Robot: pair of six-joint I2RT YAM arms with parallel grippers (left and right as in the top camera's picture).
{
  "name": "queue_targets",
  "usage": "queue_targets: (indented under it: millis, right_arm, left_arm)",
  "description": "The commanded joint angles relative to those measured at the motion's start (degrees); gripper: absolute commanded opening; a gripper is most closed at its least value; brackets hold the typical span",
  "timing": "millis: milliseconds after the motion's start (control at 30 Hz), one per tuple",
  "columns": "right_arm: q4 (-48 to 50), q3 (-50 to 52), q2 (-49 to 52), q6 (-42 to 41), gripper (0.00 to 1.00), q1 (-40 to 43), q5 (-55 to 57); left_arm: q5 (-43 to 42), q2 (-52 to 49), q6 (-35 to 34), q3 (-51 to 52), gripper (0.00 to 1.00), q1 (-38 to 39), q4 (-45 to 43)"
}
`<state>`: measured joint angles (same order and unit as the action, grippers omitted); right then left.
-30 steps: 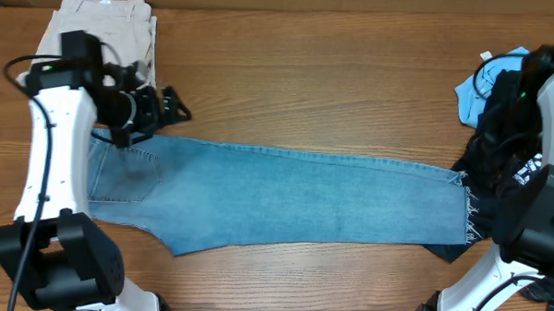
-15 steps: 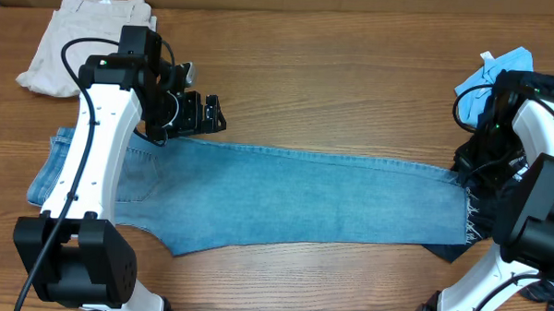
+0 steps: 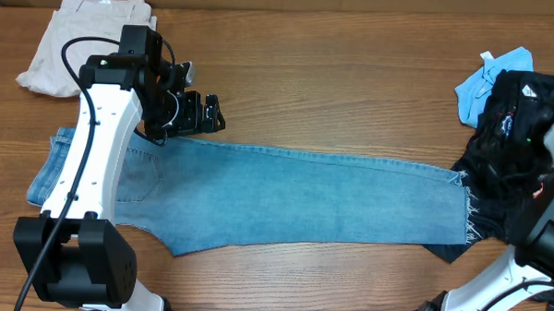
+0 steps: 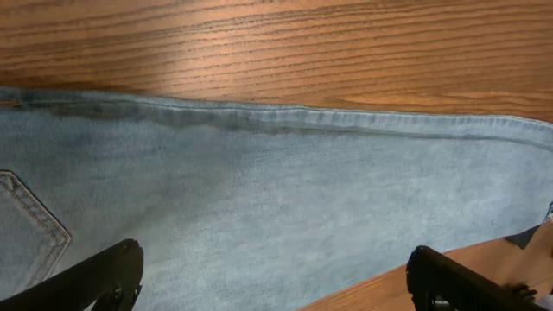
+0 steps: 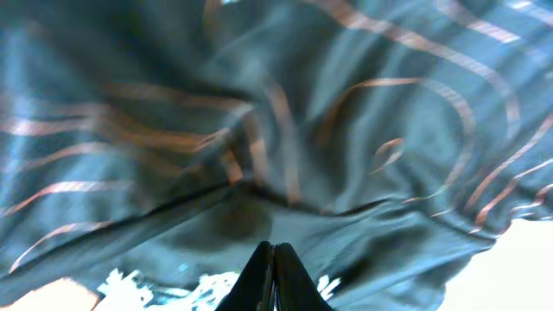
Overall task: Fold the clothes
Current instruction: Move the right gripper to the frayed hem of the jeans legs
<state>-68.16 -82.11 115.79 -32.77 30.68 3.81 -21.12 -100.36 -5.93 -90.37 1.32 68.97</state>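
The light-blue jeans (image 3: 303, 198) lie flat across the table, waist at the left and frayed hems at the right, folded lengthwise with one leg over the other. In the left wrist view the jeans (image 4: 259, 190) fill most of the frame, with a stitched back pocket (image 4: 26, 229) at the left edge. My left gripper (image 3: 200, 116) is open and empty, hovering at the jeans' far edge near the waist; its fingers (image 4: 272, 268) stand wide apart above the denim. My right gripper (image 5: 272, 263) is shut, pointing at dark striped cloth; the overhead view hides it among the black garments.
Cream-beige trousers (image 3: 87, 33) lie folded at the back left. A heap of black garments (image 3: 504, 126) with a small bright-blue cloth (image 3: 487, 80) sits at the right edge, touching the jeans' hems. Bare wooden tabletop (image 3: 335, 84) runs behind the jeans.
The left arm swung right from the waist to the jeans' far edge, uncovering the waist, then held still. The right arm shifted lower and outward over the black garments.
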Motion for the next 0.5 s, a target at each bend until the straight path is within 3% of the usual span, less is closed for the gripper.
queue_targets:
  millis: [0, 167, 300, 467]
  right_arm:
    - [0.68, 0.42, -0.02, -0.48, 0.04, 1.16, 0.81]
    - [1.46, 0.42, -0.02, 0.33, 0.04, 1.55, -2.82]
    - [2.60, 0.42, -0.02, 6.51, 0.04, 0.46, -10.64]
    - [4.76, 0.52, -0.02, 7.69, 0.04, -2.36, -9.11]
  left_arm:
    - [0.59, 0.35, 0.81, 0.28, 1.00, 0.22, -0.26]
    - [0.81, 0.35, 0.83, 0.28, 1.00, 0.22, -0.35]
    - [0.79, 0.35, 0.81, 0.28, 1.00, 0.22, -1.11]
    - [0.76, 0.35, 0.76, 0.28, 1.00, 0.22, -1.90]
